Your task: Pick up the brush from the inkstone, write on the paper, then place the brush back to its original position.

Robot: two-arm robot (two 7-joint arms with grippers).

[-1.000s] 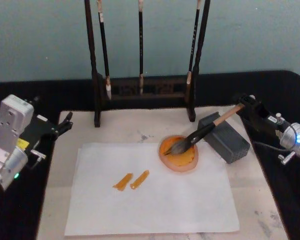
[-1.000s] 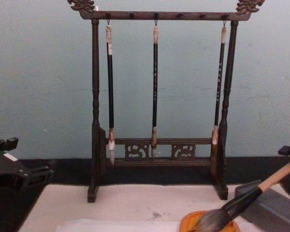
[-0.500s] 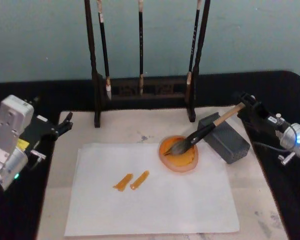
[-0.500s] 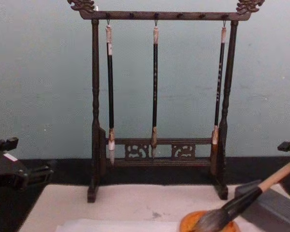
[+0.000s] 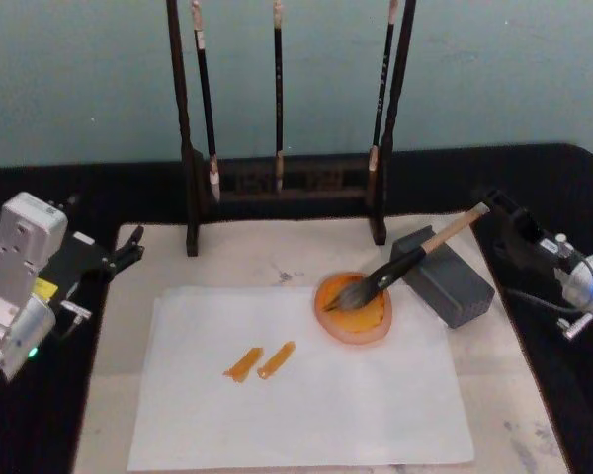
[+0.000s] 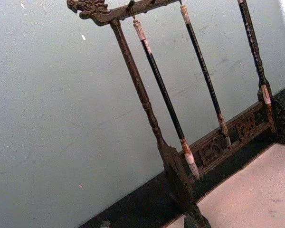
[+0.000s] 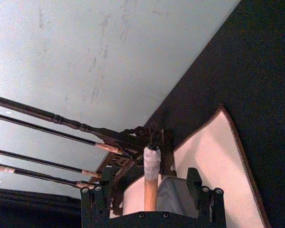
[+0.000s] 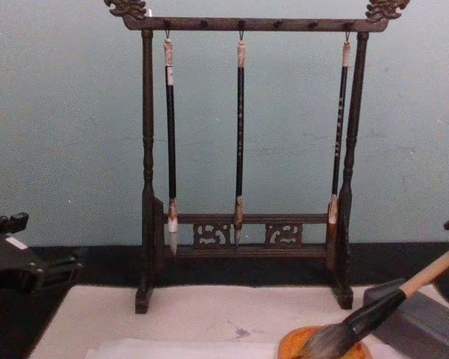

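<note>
Right gripper [image 7: 149, 191], fingers [image 7: 206, 198] spread round the tan wooden brush [image 5: 400, 265] at right, could knock it off the grey block [image 5: 453, 281]; left gripper [image 5: 124, 252] idles.

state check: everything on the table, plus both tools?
brush: lying down, tuft in the orange dish, handle propped on the grey inkstone
orange dish: holds orange ink
paper: flat on the mat, two orange strokes on it
thin brushes: three, hanging on the rack
right tool: open, straddling the brush's wrapped end, not gripping
left tool: idle at the mat's left edge
</note>
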